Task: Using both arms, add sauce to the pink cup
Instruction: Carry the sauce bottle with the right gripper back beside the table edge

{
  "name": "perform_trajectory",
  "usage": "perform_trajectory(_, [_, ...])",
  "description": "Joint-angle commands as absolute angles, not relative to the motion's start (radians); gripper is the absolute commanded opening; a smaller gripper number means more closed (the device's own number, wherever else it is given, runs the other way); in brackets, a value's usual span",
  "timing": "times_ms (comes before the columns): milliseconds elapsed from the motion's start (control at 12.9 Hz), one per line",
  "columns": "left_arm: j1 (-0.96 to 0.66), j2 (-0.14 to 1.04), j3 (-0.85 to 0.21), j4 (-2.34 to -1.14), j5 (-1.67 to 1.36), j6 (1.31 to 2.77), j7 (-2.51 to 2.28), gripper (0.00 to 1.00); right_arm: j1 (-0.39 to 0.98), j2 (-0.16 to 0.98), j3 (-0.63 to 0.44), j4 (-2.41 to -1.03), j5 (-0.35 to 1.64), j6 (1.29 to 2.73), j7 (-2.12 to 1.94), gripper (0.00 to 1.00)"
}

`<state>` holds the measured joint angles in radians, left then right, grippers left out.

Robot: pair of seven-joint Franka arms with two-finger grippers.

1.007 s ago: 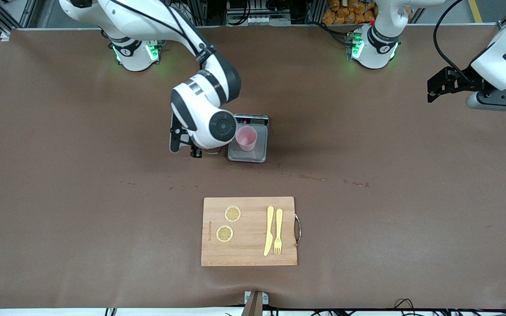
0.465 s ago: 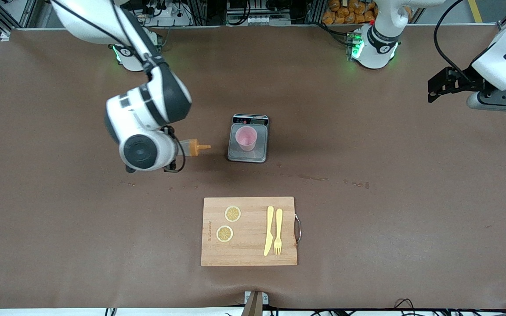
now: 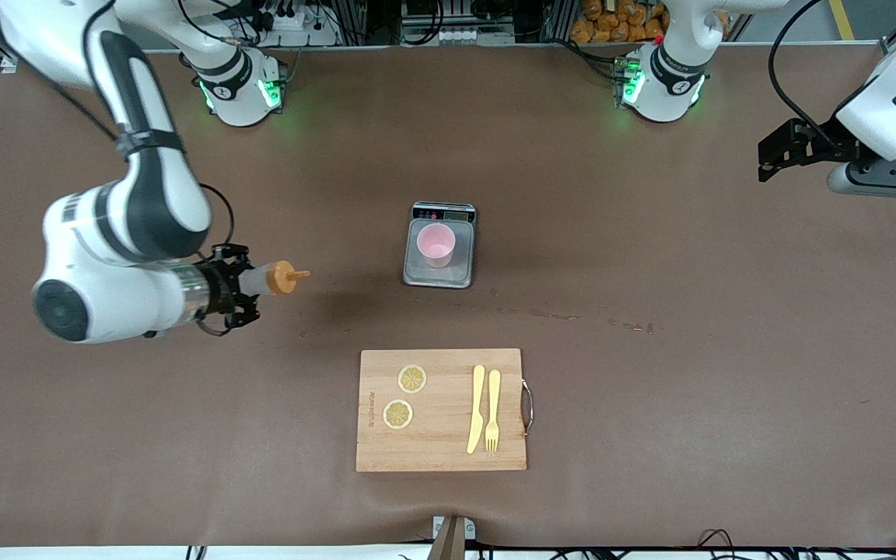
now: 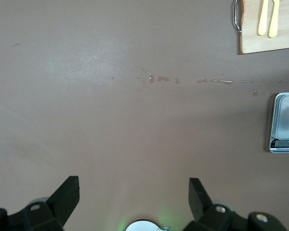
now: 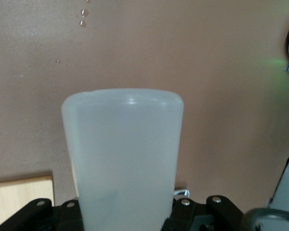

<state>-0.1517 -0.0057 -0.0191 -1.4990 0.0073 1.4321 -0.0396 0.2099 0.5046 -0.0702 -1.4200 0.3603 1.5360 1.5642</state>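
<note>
The right gripper (image 3: 239, 294) holds the sauce (image 3: 273, 278) sideways, nozzle pointing toward the pink cup (image 3: 436, 244), well apart from it. The cup stands on the scale (image 3: 439, 272). The left gripper (image 3: 776, 157) waits wide open, near the table's edge at the left arm's end.

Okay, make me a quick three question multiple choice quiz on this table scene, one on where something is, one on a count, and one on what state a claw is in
1. Where does the pink cup stand?
A. on the cutting board
B. on the grey scale
C. on the bare table

2. How many lemon slices lie on the cutting board?
A. one
B. two
C. three

3. What is the right claw doing?
A. gripping the sauce bottle
B. open and empty
C. gripping the fork

Key: 1 B, the cup sits on the scale's plate. 2 B, slices show at and. 3 A, the right wrist view has the bottle between the fingers; the left claw waits open.
</note>
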Motion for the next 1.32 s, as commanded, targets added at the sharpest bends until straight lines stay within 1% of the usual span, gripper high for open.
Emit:
perform_trajectory(0, [-0.149, -0.017, -0.017, -1.499, -0.011, 1.420, -0.044, 1.00, 0.102, 0.482, -0.052, -1.427, 0.451, 1.511, 1.436, 0.00])
perform_trajectory(155, [-0.149, -0.017, -0.017, -1.497, -0.011, 1.420, -0.044, 1.00, 0.031, 0.489, -0.051, -1.436, 0.523, 1.508, 1.358, 0.00])
perform_trajectory(232, [-0.149, -0.015, -0.017, -1.499, -0.011, 1.420, -0.043, 1.00, -0.006, 0.492, -0.052, -1.436, 0.563, 1.482, 1.303, 0.00])
perform_trajectory(542, [-0.149, -0.017, -0.017, -1.497, -0.008, 1.420, -0.043, 1.00, -0.138, 0.512, -0.051, -1.451, 0.641, 1.428, 1.122, 0.00])
perform_trajectory(775, [-0.149, -0.017, -0.018, -1.497, -0.005, 1.420, -0.043, 1.00, -0.250, 0.566, -0.052, -1.459, 0.721, 1.367, 0.947, 0.00])
perform_trajectory(1085, [-0.149, -0.017, -0.018, -1.497, -0.005, 1.420, -0.043, 1.00, -0.336, 0.630, -0.051, -1.480, 0.744, 1.345, 0.764, 0.00])
perform_trajectory(1239, [-0.149, -0.017, -0.018, -1.497, -0.008, 1.422, -0.043, 1.00, -0.397, 0.682, -0.051, -1.520, 0.802, 1.327, 0.645, 0.00])
